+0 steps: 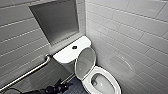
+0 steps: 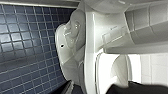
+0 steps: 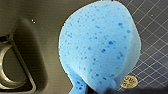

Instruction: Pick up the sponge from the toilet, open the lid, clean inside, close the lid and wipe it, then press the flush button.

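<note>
The white toilet (image 1: 102, 82) stands in the tiled corner with its bowl uncovered. Its oval lid (image 1: 85, 62) is raised and leans back against the tank (image 1: 65, 55). The dark round flush button (image 1: 74, 47) sits in the middle of the tank top. In the right wrist view the bright blue sponge (image 3: 100, 47) looms close, with my right gripper (image 3: 98, 90) shut on its end, above the blue tiled floor. My left gripper (image 1: 60, 83) hangs open and empty low beside the toilet's left side; the left wrist view looks at the toilet's ceramic base (image 2: 75, 45).
A steel grab bar (image 1: 27, 73) runs along the left wall. A flat metal panel sits above the tank. White tiled walls close in on both sides. The floor is small dark blue tiles (image 2: 25, 50) with a round brass disc (image 3: 128, 82) set in it.
</note>
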Available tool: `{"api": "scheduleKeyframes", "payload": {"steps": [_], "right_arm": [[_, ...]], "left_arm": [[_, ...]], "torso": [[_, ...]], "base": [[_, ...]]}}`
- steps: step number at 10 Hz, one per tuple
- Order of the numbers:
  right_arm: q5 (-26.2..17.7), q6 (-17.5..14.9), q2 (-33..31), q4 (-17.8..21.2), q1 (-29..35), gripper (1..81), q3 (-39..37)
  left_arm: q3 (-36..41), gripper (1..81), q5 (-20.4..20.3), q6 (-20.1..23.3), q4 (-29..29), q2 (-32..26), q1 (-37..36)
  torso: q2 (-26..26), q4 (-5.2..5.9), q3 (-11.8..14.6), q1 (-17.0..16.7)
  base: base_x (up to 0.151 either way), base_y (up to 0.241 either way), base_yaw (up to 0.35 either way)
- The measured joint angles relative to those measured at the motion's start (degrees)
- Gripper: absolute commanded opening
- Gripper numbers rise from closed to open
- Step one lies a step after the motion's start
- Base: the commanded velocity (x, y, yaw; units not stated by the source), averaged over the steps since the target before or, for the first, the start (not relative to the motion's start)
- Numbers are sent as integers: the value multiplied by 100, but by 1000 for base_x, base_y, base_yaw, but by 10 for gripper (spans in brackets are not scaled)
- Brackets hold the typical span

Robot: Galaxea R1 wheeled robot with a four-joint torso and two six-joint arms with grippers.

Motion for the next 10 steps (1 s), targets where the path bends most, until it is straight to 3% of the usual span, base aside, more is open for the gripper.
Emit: {"api": "scheduleKeyframes", "payload": {"steps": [3,6,10], "right_arm": [[166,6,-83,1,-113,10,193],[267,22,-146,1,-110,10,417],[474,22,-603,1,-124,10,1519]], "left_arm": [[-24,811,-367,-12,-572,-127,-290],[-104,811,-441,-117,-681,22,-585],[-366,811,-430,-152,-699,402,-911]], "torso": [[0,0,0,0],[2,0,0,0],[2,0,-2,0]], "base": [[0,0,0],[0,0,0],[0,0,0]]}}
